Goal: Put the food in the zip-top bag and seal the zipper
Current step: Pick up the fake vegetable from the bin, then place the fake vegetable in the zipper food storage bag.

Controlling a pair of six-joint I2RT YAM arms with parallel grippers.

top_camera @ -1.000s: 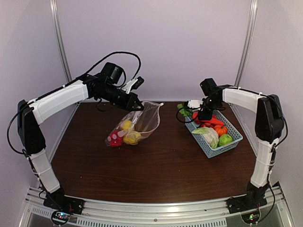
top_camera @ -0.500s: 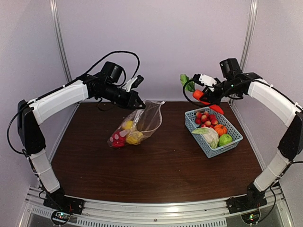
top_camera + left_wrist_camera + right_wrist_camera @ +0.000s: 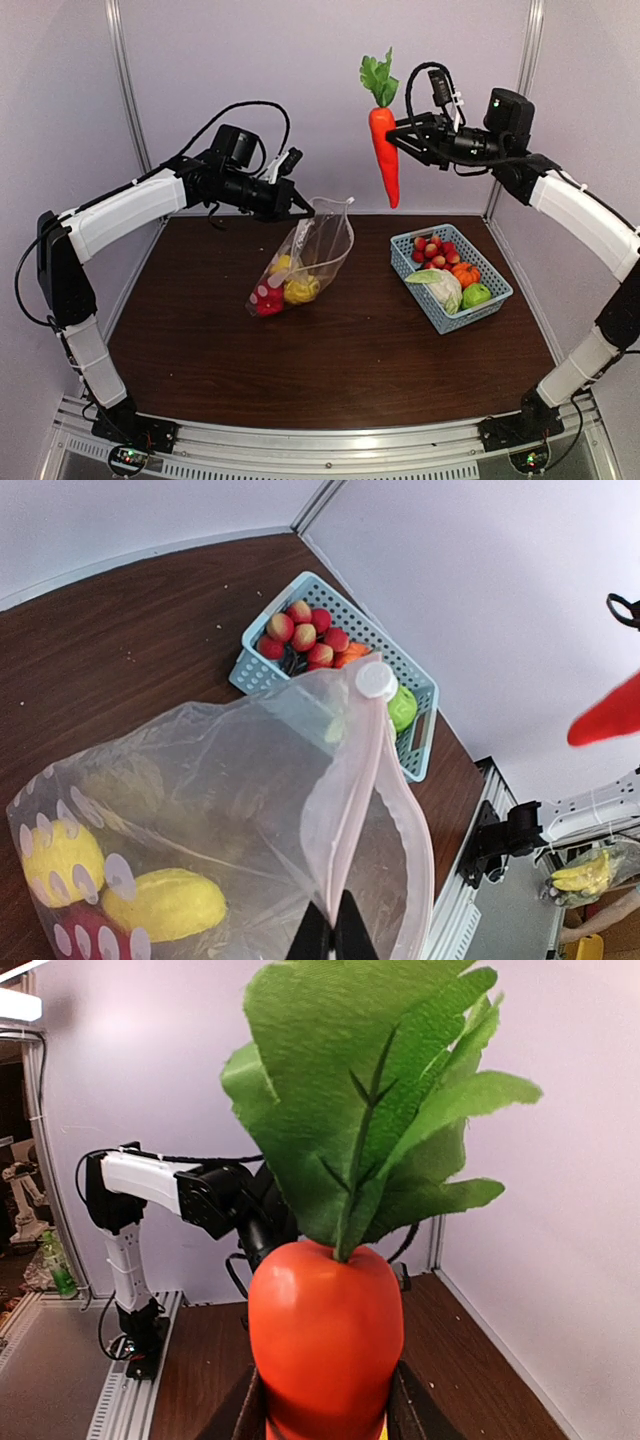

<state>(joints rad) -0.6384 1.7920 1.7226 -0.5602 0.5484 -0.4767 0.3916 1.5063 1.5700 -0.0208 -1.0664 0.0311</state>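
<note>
Right jaws grip carrot (image 3: 384, 155) (leaves up) — left jaws pinch bag (image 3: 320, 245).

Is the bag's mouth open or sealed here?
Open: the left gripper pinches one lip of the zip-top bag, and the zipper strips hang apart.

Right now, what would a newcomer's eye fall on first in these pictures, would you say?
First, the big orange toy carrot with green leaves, which the right gripper holds high in the air at the back. Next, the clear bag hanging at centre-left from the shut left gripper, with yellow and red fruits inside. The blue basket of food sits on the right.
</note>
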